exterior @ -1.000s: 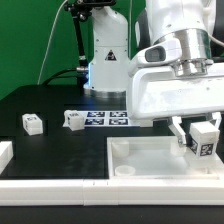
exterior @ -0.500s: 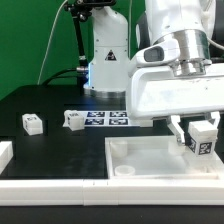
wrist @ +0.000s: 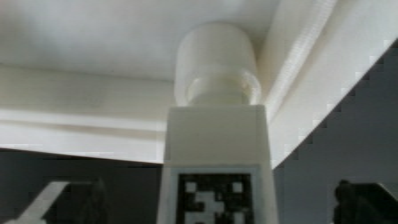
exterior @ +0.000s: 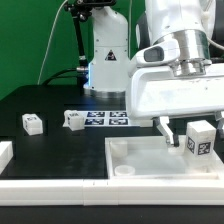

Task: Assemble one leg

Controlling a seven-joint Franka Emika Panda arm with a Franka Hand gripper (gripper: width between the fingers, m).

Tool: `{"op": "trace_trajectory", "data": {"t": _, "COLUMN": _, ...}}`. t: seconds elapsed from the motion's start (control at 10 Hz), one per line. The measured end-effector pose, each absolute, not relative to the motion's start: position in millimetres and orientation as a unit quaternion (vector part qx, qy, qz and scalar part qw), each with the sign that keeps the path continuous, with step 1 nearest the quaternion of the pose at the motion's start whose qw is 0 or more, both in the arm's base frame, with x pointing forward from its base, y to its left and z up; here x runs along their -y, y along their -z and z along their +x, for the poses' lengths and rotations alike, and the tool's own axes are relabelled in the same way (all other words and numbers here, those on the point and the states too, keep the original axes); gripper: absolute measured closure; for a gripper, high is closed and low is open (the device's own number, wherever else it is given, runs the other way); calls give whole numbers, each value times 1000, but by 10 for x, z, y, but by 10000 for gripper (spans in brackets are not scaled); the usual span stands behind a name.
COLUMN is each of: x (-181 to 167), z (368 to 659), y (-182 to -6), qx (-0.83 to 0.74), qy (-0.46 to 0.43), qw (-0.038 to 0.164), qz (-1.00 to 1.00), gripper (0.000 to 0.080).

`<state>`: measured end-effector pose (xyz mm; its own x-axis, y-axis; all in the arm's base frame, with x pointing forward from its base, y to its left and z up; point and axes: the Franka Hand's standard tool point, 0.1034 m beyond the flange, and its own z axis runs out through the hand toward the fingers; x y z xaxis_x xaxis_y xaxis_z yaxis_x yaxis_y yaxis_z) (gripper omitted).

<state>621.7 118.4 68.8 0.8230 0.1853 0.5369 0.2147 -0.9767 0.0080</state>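
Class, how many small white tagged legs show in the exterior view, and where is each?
3. One leg lies on the black table at the exterior view's left; a second leg beside the marker board; a third leg stands on the white panel. Others may be hidden.

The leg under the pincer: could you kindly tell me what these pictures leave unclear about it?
- Exterior view: whether the leg is seated in the white panel; white on white hides the joint.
- Exterior view: the pincer's second finger, behind the leg or past that view's right edge.
- Wrist view: the leg's tag, blurred and cut off by the picture's edge.
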Motion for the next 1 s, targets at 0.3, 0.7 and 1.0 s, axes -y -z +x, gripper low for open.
{"op": "trace_trajectory", "data": {"t": 0.3, "x": -1178, "z": 6219, "y": -692, "qx": 108, "qy": 277, "qw": 26, "qz": -955, "gripper": 151}}
{"op": "trace_trajectory", "data": {"t": 0.7, "x": -1145, "z": 6315, "y": -963, "qx": 115, "qy": 271, "qw": 25, "qz": -955, "gripper": 151}}
{"op": "trace_trajectory", "data": {"t": 1.0, "x": -1167, "z": 6309, "y": -955, "qx": 118, "qy": 251, "qw": 29, "qz": -960, "gripper": 151}}
